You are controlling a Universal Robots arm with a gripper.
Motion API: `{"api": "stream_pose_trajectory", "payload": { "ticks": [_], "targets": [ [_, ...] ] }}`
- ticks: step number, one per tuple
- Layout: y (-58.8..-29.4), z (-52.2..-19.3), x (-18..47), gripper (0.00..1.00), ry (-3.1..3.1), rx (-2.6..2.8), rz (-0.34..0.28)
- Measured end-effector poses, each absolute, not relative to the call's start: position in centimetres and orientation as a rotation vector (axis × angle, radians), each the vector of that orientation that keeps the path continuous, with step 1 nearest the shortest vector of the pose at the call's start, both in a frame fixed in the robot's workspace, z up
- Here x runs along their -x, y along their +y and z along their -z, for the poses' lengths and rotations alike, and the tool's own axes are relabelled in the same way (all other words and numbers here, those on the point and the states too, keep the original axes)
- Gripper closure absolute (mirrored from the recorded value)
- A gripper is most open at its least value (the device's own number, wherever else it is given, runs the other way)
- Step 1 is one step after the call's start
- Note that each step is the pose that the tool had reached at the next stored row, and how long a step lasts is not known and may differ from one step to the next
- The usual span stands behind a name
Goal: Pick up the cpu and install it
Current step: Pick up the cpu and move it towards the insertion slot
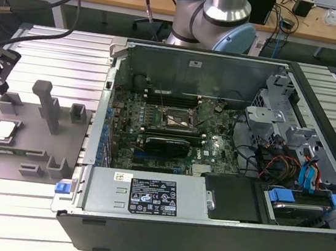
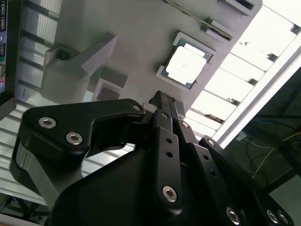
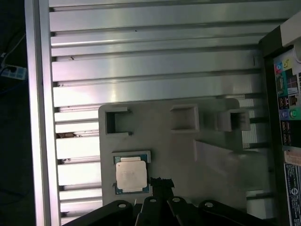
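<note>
Black gripper [image 3: 162,181] linkage sits closest in both wrist views, its two slim fingers [image 2: 162,136] pressed together at the tips with nothing between them. Just beside those tips in the first wrist view lies the small square cpu [image 3: 131,175] with its pale silvery metal top. It rests flat in a shallow square nest on the grey plastic fixture plate [image 3: 188,155], off to one side of the fingers and untouched. In the exterior view the gripper [image 1: 0,85] hangs above the plate, the cpu [image 1: 1,130] lower and apart from it. The plate lies on the ribbed aluminium table [image 1: 53,55], at the exterior view's left of the open dark computer case [image 1: 204,229], whose green motherboard [image 1: 154,139] carries a dark square socket frame [image 1: 178,119].
</note>
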State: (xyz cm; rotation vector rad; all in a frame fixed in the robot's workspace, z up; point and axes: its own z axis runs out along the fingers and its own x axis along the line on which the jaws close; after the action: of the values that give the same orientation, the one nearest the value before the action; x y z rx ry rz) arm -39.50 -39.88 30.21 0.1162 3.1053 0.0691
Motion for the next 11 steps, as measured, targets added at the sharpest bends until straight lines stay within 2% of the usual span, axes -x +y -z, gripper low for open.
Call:
{"api": "stream_pose_trajectory", "payload": {
  "ticks": [11],
  "targets": [
    [-40.0, -27.8, 40.6, 0.89, 3.106, -0.116, -0.069]
  ]
}}
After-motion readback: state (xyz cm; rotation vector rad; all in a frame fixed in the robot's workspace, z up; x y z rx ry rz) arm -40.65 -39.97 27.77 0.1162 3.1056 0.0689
